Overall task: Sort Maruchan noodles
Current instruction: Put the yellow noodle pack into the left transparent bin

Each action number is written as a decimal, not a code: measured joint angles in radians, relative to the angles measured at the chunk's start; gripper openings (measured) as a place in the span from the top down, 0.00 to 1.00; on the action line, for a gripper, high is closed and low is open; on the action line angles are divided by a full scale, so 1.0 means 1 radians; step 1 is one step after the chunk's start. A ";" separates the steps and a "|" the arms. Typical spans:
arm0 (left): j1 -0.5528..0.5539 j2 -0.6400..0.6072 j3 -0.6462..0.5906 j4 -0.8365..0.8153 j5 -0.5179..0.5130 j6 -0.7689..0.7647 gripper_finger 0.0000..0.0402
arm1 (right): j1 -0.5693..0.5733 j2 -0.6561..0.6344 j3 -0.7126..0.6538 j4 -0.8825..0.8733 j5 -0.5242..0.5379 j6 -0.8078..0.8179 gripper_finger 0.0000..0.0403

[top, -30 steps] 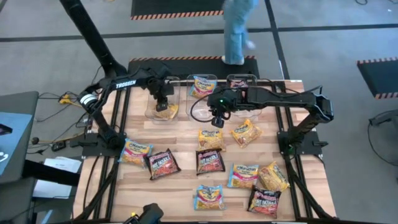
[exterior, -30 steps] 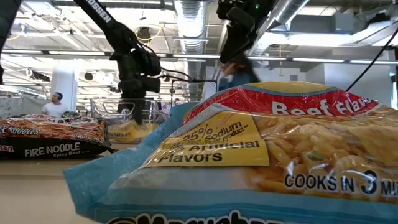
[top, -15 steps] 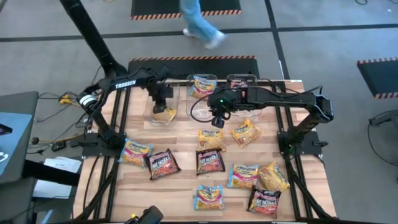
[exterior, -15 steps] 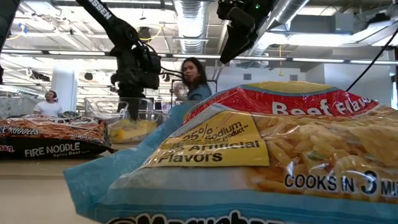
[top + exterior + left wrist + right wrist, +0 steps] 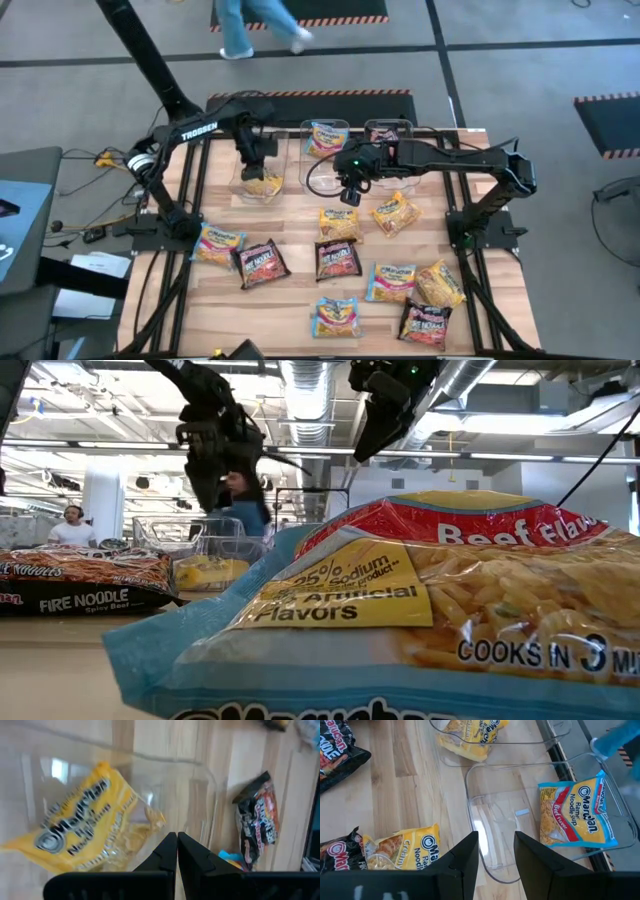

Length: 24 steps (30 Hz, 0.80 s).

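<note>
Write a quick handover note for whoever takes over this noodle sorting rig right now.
Left hand: shut, empty, above the left bin, which holds one yellow packet.
Right hand: open, empty, over the middle bin.
Done: one blue beef packet is in the middle bin; a black-red packet appears to sit in the right bin, partly hidden by the arm.
Left: nine packets on the table, mixed yellow, blue and black-red. The yellow creamy packet lies nearest the right hand, probably next.
</note>
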 joint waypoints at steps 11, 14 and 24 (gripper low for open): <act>-0.036 0.060 -0.061 0.064 -0.084 0.016 1.00 | 0.003 0.000 0.000 -0.004 0.000 0.000 0.63; -0.036 0.060 -0.061 0.111 -0.173 -0.009 1.00 | 0.003 0.000 0.000 -0.004 0.000 0.000 0.63; -0.031 0.060 -0.061 0.196 -0.262 -0.072 0.93 | 0.003 0.000 0.000 -0.005 -0.001 0.000 0.63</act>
